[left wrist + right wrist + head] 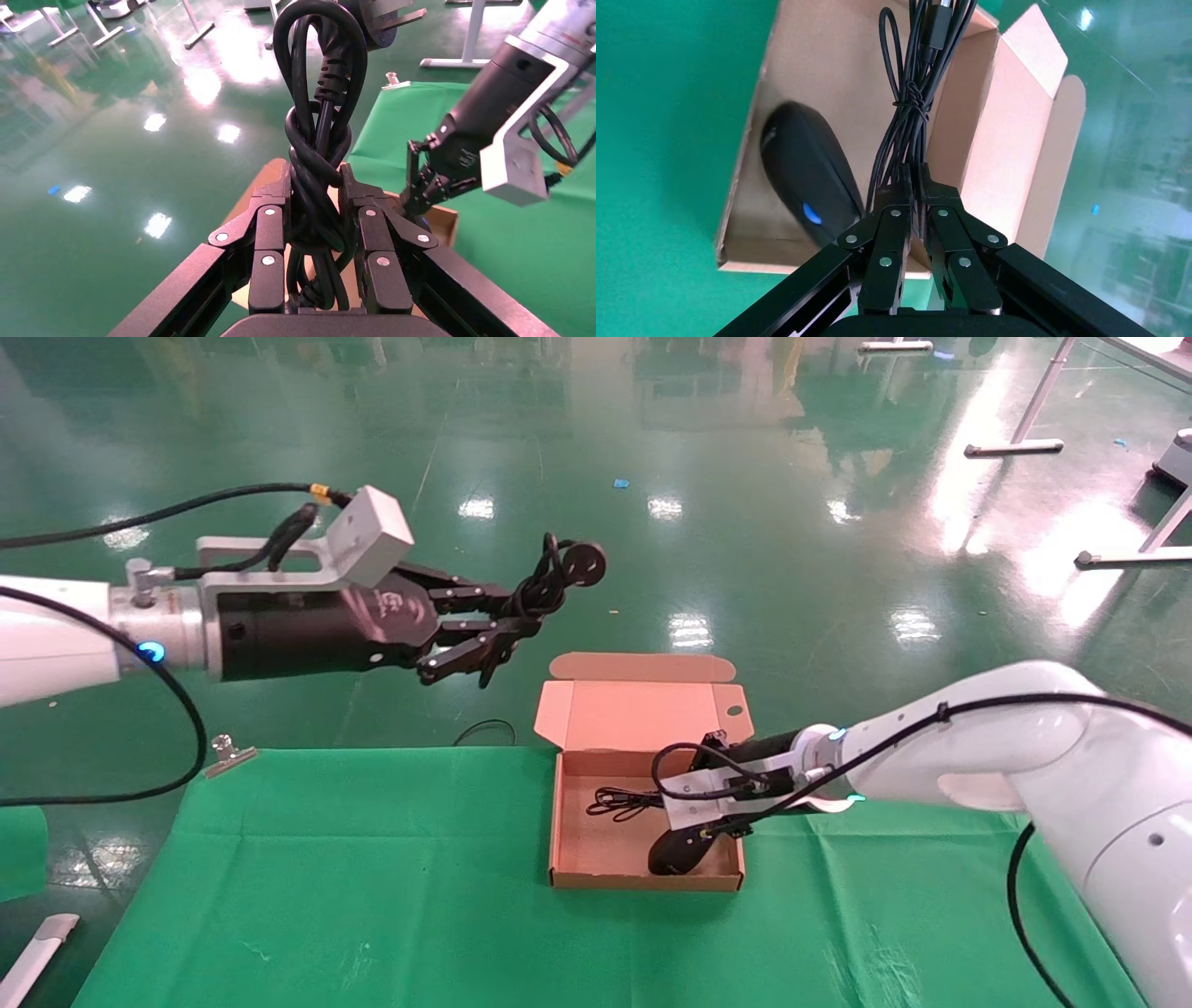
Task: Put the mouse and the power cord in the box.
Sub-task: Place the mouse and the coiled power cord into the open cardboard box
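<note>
Black power cord point(318, 151) pinched in left gripper point(316, 210) — right gripper point(911, 184) clamps mouse point(807, 184) cable inside box point(989, 126).

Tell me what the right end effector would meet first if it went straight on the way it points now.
Probably the box floor. The right end effector, shut on the mouse cable, points down into the open box, with the mouse lying beside its line. Depth is hard to judge here.

A green cloth point(372, 877) is spread across the lower frame. A metal clip point(226, 754) is seen at its upper left edge. White table legs point(1024, 430) are seen upper right.
</note>
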You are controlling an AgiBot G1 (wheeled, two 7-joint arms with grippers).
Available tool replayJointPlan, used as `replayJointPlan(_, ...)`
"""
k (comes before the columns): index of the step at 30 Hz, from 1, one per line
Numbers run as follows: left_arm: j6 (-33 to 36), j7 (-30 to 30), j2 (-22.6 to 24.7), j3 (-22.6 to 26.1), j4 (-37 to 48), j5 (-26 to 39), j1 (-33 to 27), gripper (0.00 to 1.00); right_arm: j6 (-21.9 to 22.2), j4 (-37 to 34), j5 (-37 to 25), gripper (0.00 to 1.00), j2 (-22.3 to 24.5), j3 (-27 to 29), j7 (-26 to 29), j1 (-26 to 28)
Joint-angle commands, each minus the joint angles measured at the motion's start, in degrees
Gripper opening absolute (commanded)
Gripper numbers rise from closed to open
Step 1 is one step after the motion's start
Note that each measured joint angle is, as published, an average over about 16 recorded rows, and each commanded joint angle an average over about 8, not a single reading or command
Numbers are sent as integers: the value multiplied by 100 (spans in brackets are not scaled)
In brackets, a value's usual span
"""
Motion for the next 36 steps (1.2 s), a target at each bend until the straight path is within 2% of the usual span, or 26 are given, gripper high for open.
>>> replayJointPlan(1,-102,-85,54,2,-208,-2,71,0,173,-94,72,0,-43,19,-139,-64)
replayJointPlan(3,-152,-173,81,21,-333,27,152,0,430,-93,123,3,-50,13,-204,-133)
replayJointPlan(4,-182,-216,95,31,-391,43,192,0,550,-85,149,11,-52,8,-234,-167)
replayJointPlan(10,-502,-395,225,117,-743,155,373,0,943,-22,322,86,-52,-49,-380,-298)
replayJointPlan(12,-633,-419,291,155,-868,205,412,0,966,-24,380,100,-50,-75,-411,-315)
replayJointPlan(23,-1059,-482,637,352,-1349,481,489,0,840,-353,1096,100,63,153,-350,-414)
replayJointPlan(28,-1216,-434,867,454,-1525,629,622,0,686,-599,1243,100,337,248,-543,-172)
replayJointPlan(32,-1412,-396,1058,578,-1961,720,984,0,157,-625,1190,100,798,221,-912,277)
replayJointPlan(36,-1641,-506,1135,907,-2792,719,1528,0,-467,-626,1140,100,1305,195,-1253,756)
